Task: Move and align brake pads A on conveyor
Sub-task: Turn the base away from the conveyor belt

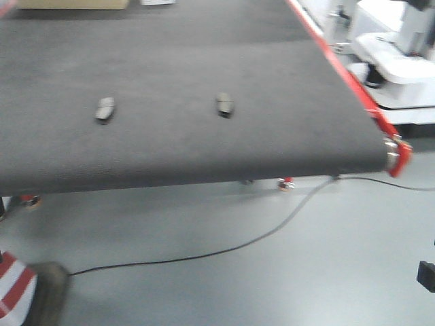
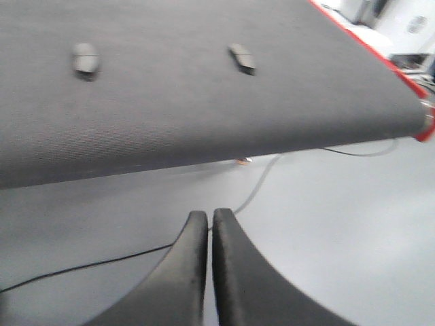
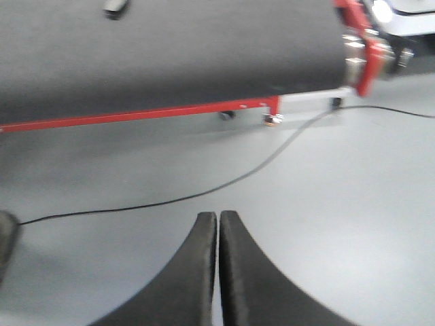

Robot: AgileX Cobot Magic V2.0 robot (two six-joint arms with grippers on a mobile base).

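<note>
Front view: you've got the wide dark charcoal, rough-textured conveyor (image 1: 170,61) with its red edge strip (image 1: 340,75). Two dark grey curved oblong brake pads lie flat on it, the left pad (image 1: 105,109) and the right pad (image 1: 224,104), well apart and angled differently, so alignment looks not yet done. No arms show here, and a thin black cable (image 1: 204,255) runs over the smooth grey floor (image 1: 285,292). Left wrist view: the black left gripper (image 2: 209,219) has its fingers pressed together on nothing and hangs over the floor short of the belt edge. The left pad (image 2: 85,59) and right pad (image 2: 242,58) sit further up the belt. Right wrist view: the black right gripper (image 3: 218,217) is likewise closed and empty over the floor, and only one pad's edge (image 3: 117,5) shows at the top. You can't read any labels or writing anywhere.
</note>
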